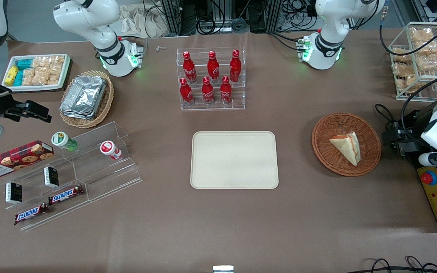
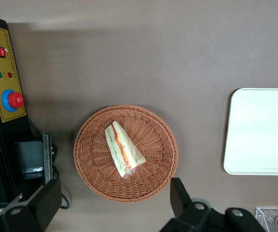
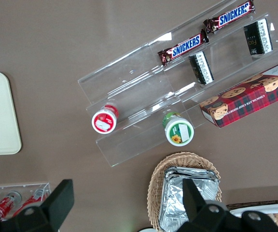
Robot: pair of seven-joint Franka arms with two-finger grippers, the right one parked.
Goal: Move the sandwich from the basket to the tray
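Overhead, the left gripper hangs spread and empty above the basket, where the sandwich lies untouched; the tray sits bare on the surface toward the parked arm, so everything remains to do

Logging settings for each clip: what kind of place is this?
Probably a robotics lab staged as a snack counter: cable-cluttered racks, cola bottles, sandwich in basket, tray; open left gripper high above the basket.
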